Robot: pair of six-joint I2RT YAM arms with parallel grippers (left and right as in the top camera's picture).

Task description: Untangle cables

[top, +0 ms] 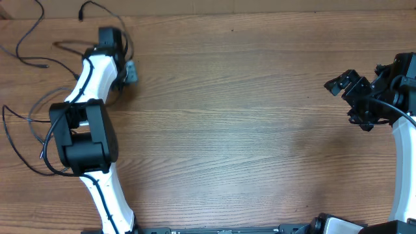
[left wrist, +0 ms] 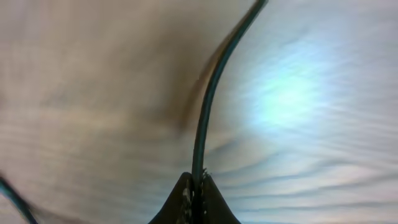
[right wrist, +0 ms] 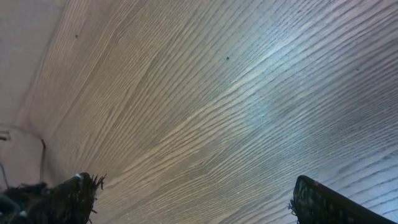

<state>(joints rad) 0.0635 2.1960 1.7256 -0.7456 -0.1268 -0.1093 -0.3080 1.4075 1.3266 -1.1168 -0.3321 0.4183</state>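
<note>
Left gripper [left wrist: 196, 186] pinches cable [left wrist: 208, 106]; right gripper [right wrist: 196, 194] spread wide

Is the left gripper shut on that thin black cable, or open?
Shut. In its wrist view the left gripper has its tips pressed together, the thin black cable pinched between them.

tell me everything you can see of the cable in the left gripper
The cable is thin, round and dark, with a smooth sheath that looks like rubber or plastic. The left gripper is shut on it, pinching it between the fingertips. From there it runs straight, then bends right and leaves the wrist view at the top edge, so no plug shows. A blurred shadow lies to its left on the wooden table, which suggests this stretch is off the wood. Nothing else touches it in view.
</note>
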